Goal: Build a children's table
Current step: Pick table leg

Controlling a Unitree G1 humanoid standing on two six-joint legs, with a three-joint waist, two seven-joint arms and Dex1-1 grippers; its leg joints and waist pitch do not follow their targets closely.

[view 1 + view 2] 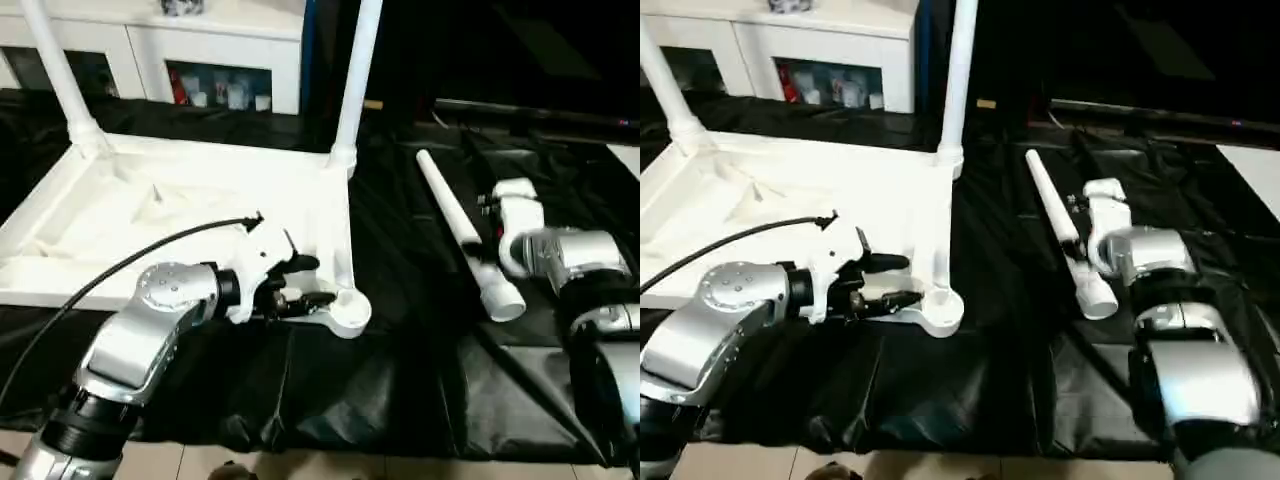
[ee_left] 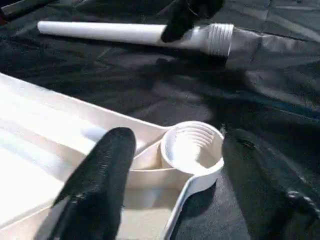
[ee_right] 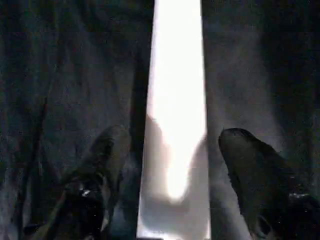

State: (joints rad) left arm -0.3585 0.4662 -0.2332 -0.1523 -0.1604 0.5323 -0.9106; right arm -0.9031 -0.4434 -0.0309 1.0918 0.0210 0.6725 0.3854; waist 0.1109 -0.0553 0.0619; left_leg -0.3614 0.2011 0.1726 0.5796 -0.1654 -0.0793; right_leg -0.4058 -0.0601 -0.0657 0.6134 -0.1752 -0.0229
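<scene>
Plainly the loose leg lay on the counter beside the upturned top, between the right gripper's open jaws. Light, stiff and slick, it wanted gripping mid-shaft. Left gripper gaped at the empty socket.

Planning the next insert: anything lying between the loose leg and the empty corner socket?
Nothing visible. Only bare black cloth lies between the loose leg and the empty socket. The left gripper sits at the socket's other side, off that path.

open left pincer straddles the tabletop's empty corner socket; a loose leg lies beyond
</scene>
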